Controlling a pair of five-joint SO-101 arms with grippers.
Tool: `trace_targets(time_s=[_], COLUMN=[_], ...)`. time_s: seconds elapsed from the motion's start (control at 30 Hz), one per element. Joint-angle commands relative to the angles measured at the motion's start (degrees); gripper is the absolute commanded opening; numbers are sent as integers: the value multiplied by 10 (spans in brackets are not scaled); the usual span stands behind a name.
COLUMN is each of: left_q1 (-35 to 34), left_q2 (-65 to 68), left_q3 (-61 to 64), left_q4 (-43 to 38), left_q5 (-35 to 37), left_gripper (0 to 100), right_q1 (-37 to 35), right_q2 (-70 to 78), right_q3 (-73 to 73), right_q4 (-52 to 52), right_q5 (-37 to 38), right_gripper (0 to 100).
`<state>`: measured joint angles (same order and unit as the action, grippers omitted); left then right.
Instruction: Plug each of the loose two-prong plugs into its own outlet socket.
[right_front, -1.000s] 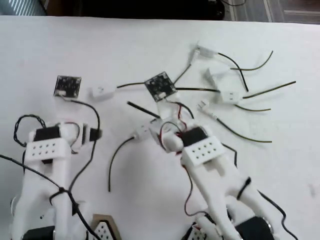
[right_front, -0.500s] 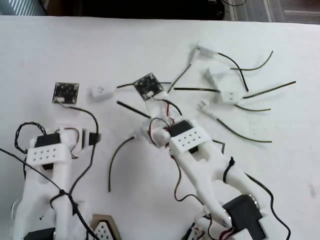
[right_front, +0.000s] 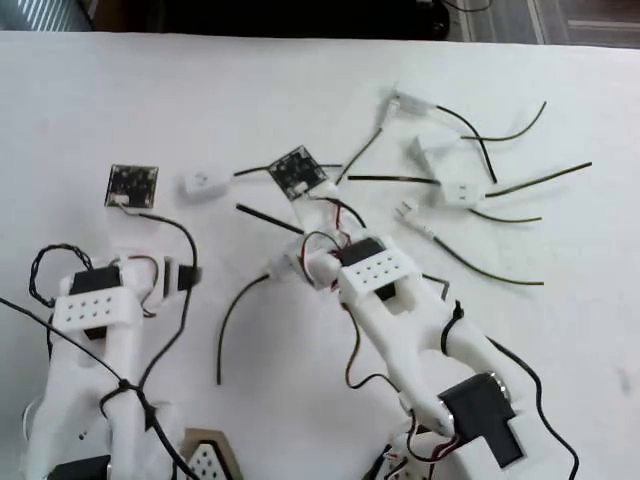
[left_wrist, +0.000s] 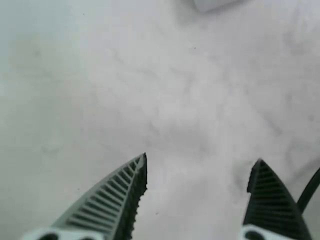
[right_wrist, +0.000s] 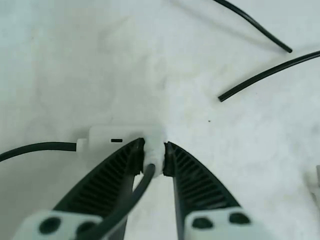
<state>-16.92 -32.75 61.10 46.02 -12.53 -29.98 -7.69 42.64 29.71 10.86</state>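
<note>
A white outlet socket lies flat on the desk (right_front: 300, 70), near its middle, and its black cable (right_front: 232, 315) curves away from it towards the front edge. The right gripper (right_wrist: 154, 145) is closed on a separate white plug at one end of this socket. Its two jaws press this plug from both sides, so the plug is pinched low, close to the desk surface. The plug seems to be held against the end of the socket, probably so that it can be pushed in. Whether the prongs are in the socket cannot be told. Just beyond the plug is the right arm's black square camera board, and a thin black wire appears to run under it to a white connector (right_front: 203, 183). The left arm's camera board is further to the left. Which of the other white parts are outlet sockets is not clear. These parts, with their loose black cables, are mostly spread over the far right part of the desk, but one lies left of the middle, near the held plug. The left gripper (left_wrist: 201, 160) hangs wide open above bare desk and holds nothing.
</note>
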Motion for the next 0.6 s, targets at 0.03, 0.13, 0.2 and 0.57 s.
trace_targets(time_s=[0.03,0.13,0.2,0.57], left_q1=[-5,-5,-5,-6], left_q2=[-18,-18,-18,-16], left_q3=[-1,-1,-1,0], left_q4=[-7,-7,-7,-6], left_q5=[6,6,6,6], left_gripper=[320,320,320,320], right_q1=[6,4,3,51], right_q2=[7,41,67,60], right_q3=[-20,-22,-24,-77], right_q4=[-4,-6,-8,-8], right_q5=[4,4,5,1], right_gripper=[19,18,18,18])
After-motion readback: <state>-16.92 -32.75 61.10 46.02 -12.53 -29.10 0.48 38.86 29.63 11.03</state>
